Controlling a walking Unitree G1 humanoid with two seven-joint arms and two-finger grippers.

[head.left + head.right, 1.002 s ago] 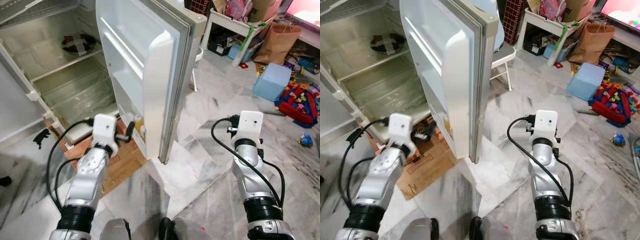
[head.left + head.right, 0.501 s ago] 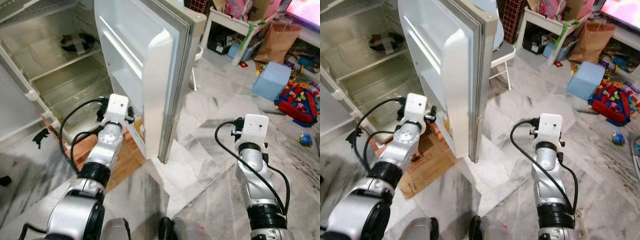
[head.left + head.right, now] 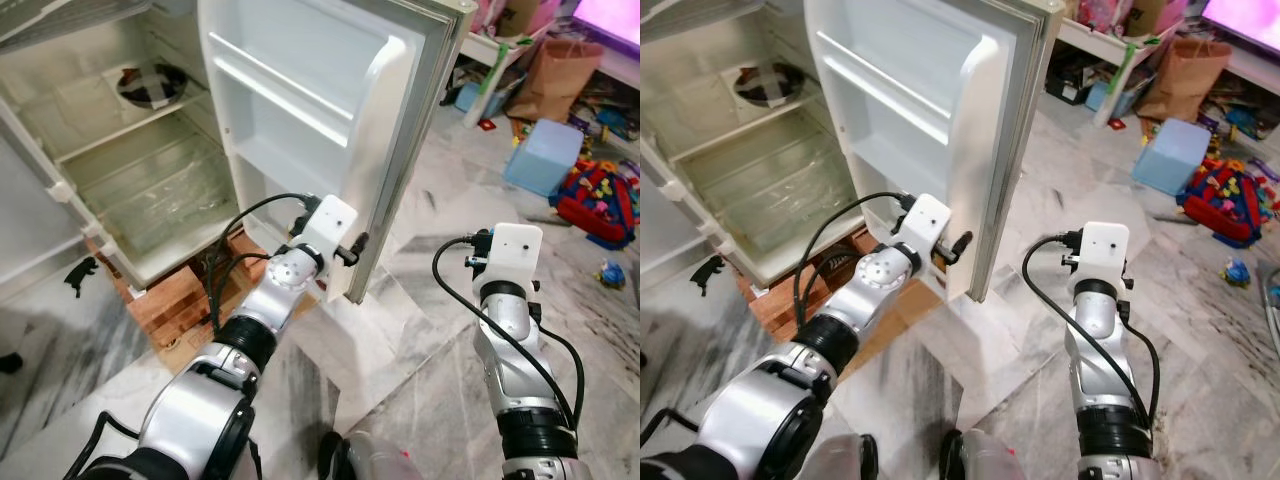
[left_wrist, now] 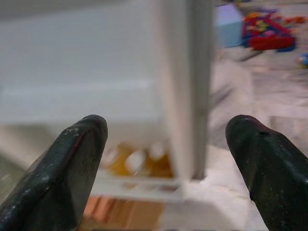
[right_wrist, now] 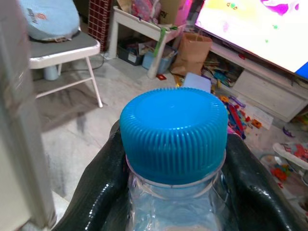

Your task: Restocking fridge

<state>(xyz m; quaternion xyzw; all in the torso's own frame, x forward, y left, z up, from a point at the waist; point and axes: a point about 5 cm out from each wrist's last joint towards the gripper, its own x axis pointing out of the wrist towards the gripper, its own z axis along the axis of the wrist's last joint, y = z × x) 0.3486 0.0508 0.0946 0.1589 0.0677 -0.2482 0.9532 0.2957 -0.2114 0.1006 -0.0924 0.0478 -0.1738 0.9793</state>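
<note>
The white fridge (image 3: 130,190) stands open, its nearly bare shelves showing. My left gripper (image 3: 356,244) is open at the lower free edge of the fridge door (image 3: 320,110). In the left wrist view its fingers (image 4: 72,163) stand wide apart with the door edge (image 4: 185,96) between them. Yellowish bottles (image 4: 139,161) sit blurred in the lowest door shelf. My right gripper (image 5: 175,192) is shut on a clear water bottle with a blue cap (image 5: 173,130), held upright. The right wrist housing (image 3: 515,245) hangs to the right of the door, over the floor.
Reddish bricks and flat cardboard lie at the foot of the fridge. A pale blue box (image 3: 543,160), scattered toys (image 3: 600,200) and a brown paper bag (image 3: 560,75) lie at the right rear. A folding chair (image 5: 62,43) stands behind the door. Marble floor (image 3: 420,330) lies between door and right arm.
The fridge door has swung further right, showing more of its inner face. My left gripper has moved right from inside the door to its lower free edge. The right arm has barely moved.
</note>
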